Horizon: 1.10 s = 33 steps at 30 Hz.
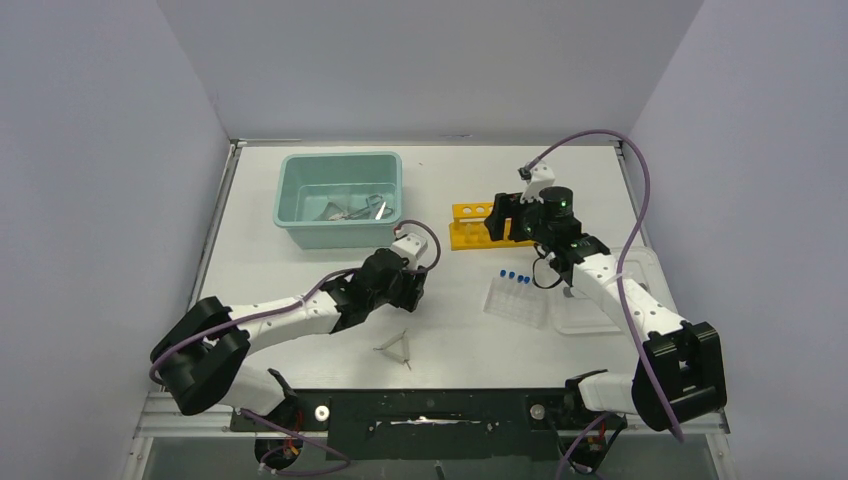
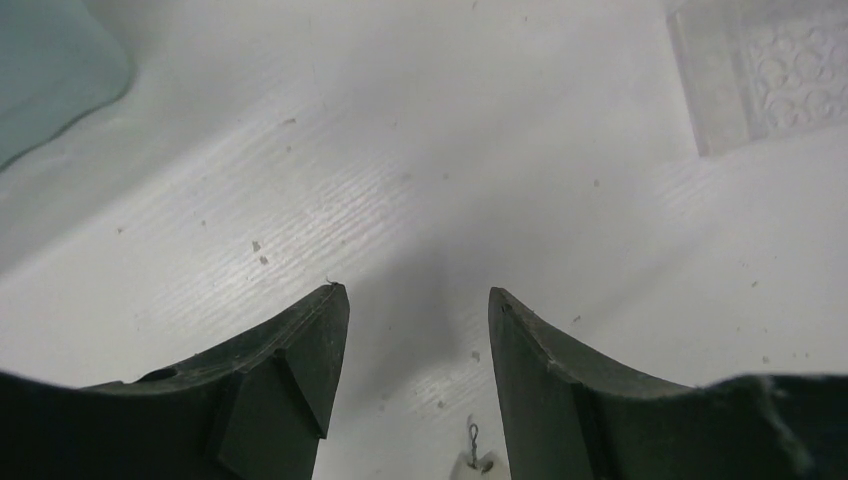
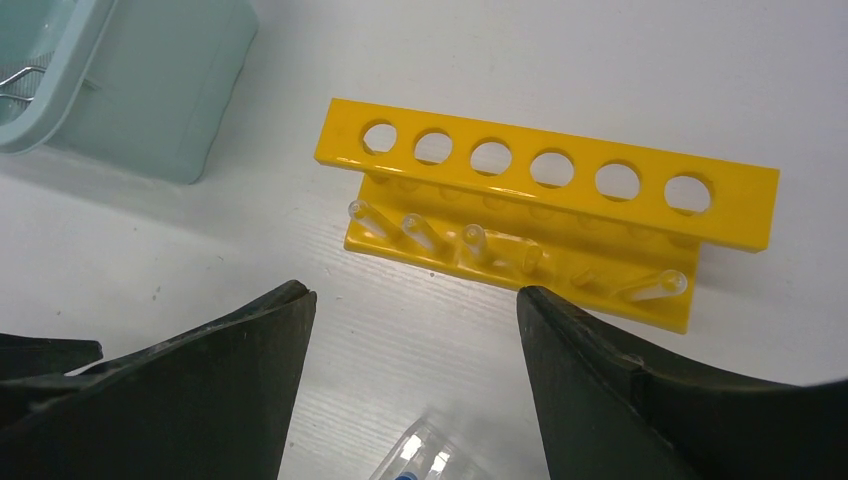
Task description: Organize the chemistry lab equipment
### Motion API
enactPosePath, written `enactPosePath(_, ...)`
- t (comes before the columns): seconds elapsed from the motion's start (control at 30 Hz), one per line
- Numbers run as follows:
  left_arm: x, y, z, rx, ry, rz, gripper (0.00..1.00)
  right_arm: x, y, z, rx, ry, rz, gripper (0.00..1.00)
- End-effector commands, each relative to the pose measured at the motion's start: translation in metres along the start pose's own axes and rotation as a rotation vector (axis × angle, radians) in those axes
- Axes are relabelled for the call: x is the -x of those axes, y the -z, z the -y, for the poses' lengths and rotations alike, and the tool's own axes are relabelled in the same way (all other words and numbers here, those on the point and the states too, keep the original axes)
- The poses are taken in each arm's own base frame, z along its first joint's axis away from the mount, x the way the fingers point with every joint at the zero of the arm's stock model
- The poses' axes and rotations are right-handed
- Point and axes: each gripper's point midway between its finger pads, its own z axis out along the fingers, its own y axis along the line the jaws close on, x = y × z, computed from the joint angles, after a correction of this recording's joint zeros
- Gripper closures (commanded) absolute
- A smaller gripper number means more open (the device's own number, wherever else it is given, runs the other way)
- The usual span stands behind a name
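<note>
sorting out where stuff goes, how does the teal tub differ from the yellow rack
The teal tub is an open box with metal tools lying inside; the yellow rack is a frame with six round holes, nothing standing in them. The tub is larger than the rack. Both stand upright on the white table.

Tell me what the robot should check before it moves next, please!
1. The left gripper is open and empty: ok.
2. The right gripper is open and empty: ok.
3. The rack has free holes: ok, all six are empty.
4. The tubes are close to the right gripper: ok, they stand in the lower base of the rack.
5. The tub stands upright: ok, forceps lie inside.
6. What the thin pieces near the left arm are: cannot tell.
</note>
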Motion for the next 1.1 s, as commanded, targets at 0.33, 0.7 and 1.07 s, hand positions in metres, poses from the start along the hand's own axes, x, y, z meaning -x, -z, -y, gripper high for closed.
enactPosePath(0.33, -0.049, 0.049, 0.003, 0.02, 0.016, -0.282, 0.48, 0.019, -0.007, -0.01, 0.009, 0.023, 0.052, 0.24)
enactPosePath(0.7, -0.077, 0.06, 0.014, -0.03, 0.045, -0.437, 0.52, 0.018, -0.015, -0.02, 0.025, 0.034, 0.036, 0.24)
enactPosePath(1.07, -0.103, 0.056, 0.017, -0.009, 0.038, -0.518, 0.56, 0.015, -0.016, -0.022, 0.023, 0.037, 0.027, 0.24)
